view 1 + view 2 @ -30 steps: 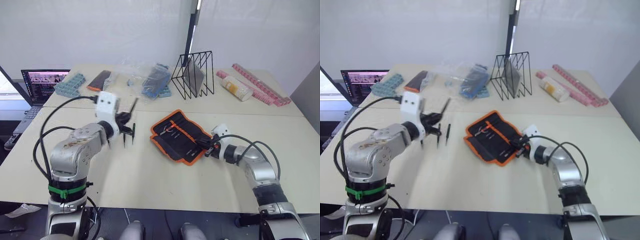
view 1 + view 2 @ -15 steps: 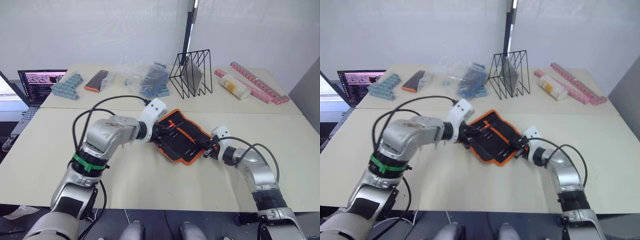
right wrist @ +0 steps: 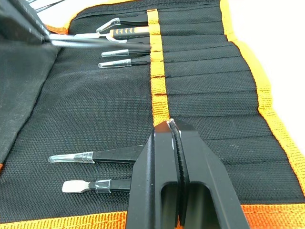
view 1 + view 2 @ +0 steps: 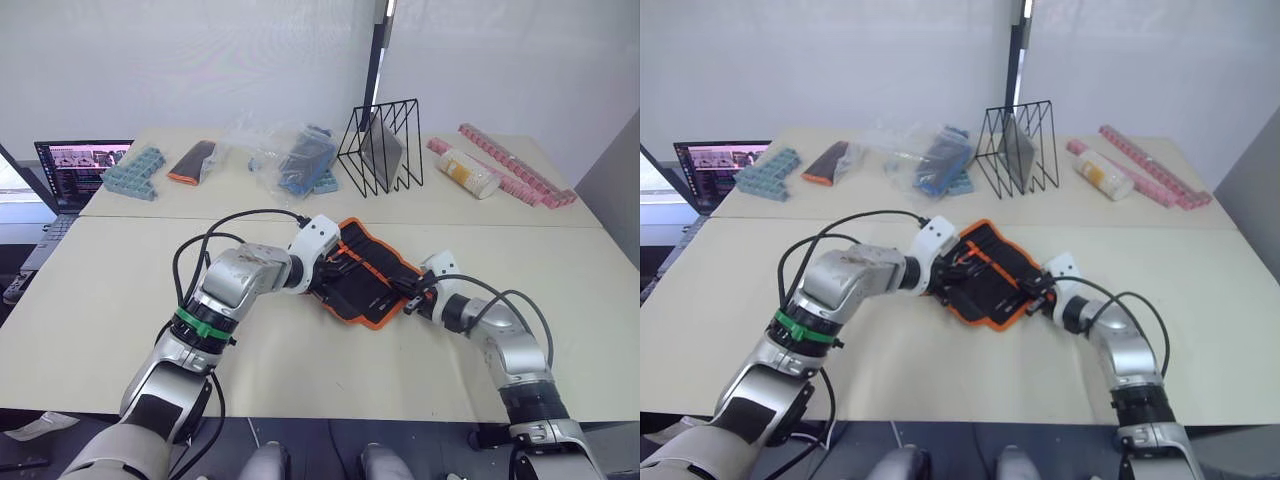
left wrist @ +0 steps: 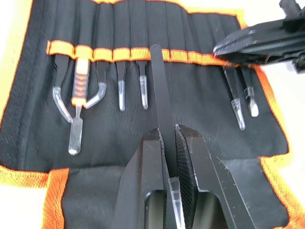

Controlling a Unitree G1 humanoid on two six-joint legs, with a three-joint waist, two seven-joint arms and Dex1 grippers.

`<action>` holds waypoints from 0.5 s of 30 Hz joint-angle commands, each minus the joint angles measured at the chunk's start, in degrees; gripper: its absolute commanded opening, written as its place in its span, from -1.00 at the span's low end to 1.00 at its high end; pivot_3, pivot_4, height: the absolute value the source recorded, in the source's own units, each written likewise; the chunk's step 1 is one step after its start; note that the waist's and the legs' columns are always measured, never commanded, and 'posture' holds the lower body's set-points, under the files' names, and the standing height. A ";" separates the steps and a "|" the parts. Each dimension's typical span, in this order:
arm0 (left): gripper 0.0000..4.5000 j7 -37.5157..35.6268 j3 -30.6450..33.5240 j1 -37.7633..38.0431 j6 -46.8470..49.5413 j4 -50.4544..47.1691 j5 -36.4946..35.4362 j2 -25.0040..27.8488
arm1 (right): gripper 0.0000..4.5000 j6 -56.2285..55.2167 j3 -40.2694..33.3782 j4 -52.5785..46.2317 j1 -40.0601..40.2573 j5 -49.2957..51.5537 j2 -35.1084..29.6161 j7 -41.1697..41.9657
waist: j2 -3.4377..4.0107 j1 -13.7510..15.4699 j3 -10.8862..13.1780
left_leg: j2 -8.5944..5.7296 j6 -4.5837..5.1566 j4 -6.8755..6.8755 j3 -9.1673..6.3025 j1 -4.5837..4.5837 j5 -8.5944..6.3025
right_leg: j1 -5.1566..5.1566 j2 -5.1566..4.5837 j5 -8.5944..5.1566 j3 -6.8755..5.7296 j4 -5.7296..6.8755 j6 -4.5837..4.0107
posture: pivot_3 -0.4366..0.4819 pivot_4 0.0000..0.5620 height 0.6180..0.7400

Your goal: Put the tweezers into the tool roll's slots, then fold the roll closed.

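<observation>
Head view: tool roll (image 4: 365,278) open flat on table (image 4: 300,340), mid-front, between both arms.

Left wrist view: left gripper (image 5: 169,138) pinching one black tweezer (image 5: 162,95), far end at orange slot band (image 5: 143,53). Slide straight along pocket line, keep shaft parallel to neighbours, avoid catching trim.

Right wrist view: right gripper (image 3: 174,126) pressed together on orange band, pinning fabric; hold steady.

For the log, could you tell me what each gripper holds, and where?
The left gripper clamps a tweezer near its capped tip end. The right gripper is shut on the roll at the orange band.
</observation>
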 commanded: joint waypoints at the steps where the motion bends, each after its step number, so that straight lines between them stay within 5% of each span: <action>1: -0.98 -0.73 -1.18 0.54 -1.86 -1.21 1.93 0.21 | -1.00 1.61 0.59 1.69 1.31 -0.66 0.39 -0.77 | 0.00 -0.01 0.00 | 0.00 0.00 0.00 0.00 0.01 0.00 | 0.00 0.00 0.00 0.00 0.00 0.00 | -0.05 -0.47 0.98; 15: -0.98 -1.33 -1.38 -0.51 -5.25 4.03 5.16 -3.57 | -1.00 1.95 0.62 0.44 2.05 -0.68 0.91 -1.59 | 0.00 0.07 0.00 | 0.00 0.00 0.01 0.05 0.01 0.00 | 0.00 0.00 0.00 0.01 0.02 0.00 | -0.05 -0.47 0.98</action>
